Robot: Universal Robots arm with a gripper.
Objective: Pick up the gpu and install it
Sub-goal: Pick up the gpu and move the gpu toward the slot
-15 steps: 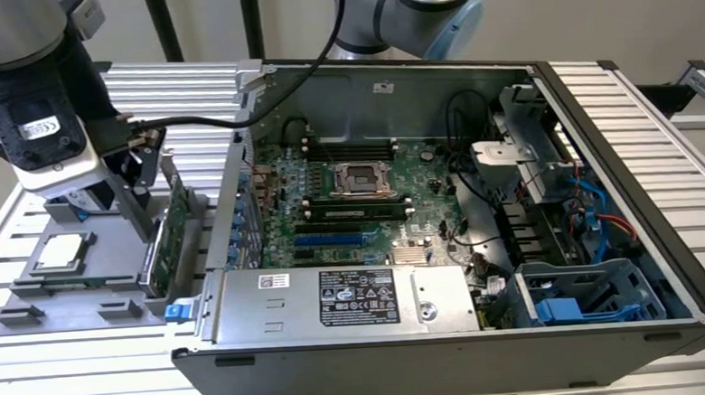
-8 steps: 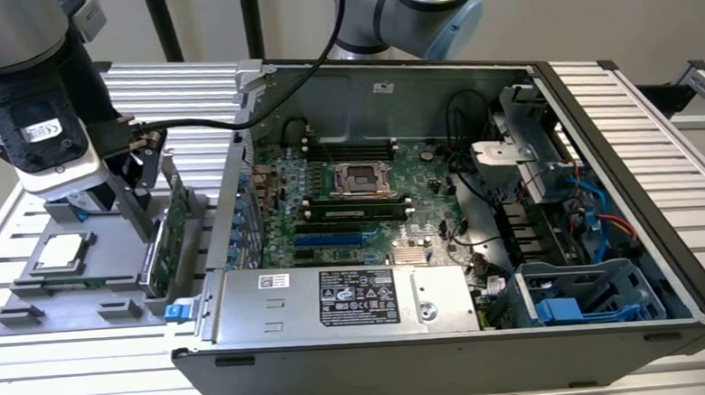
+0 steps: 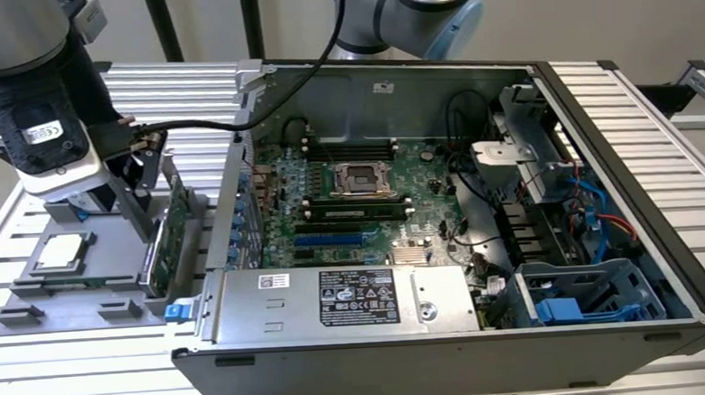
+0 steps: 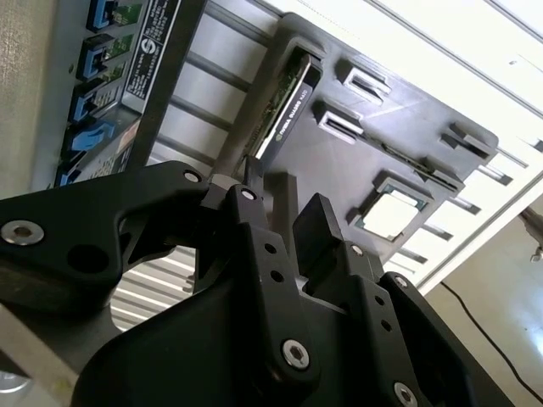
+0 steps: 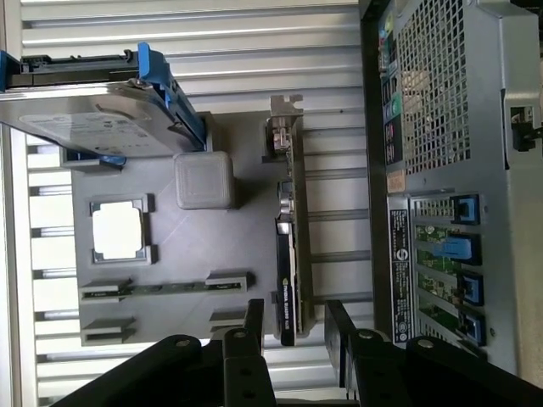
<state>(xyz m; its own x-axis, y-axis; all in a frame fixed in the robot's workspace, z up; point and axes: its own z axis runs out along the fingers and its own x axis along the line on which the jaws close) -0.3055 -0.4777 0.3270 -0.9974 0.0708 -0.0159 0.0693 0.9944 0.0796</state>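
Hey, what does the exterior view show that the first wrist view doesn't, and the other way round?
Exterior view: the inside of the open black computer case, with the green motherboard and the silver labelled power supply box.
First wrist view: the case's perforated metal back grille, and the robot's black hand, open.
Shared: the slim green-and-black gpu card standing on edge in the grey slotted tray, with the square silver processor chip lying in the same tray.

The tray (image 5: 191,246) lies just beside the computer case (image 5: 441,110) — the gpu (image 5: 287,254) stands on edge at its case-side rim, processor (image 5: 117,231) and hard drive (image 5: 85,119) farther off.
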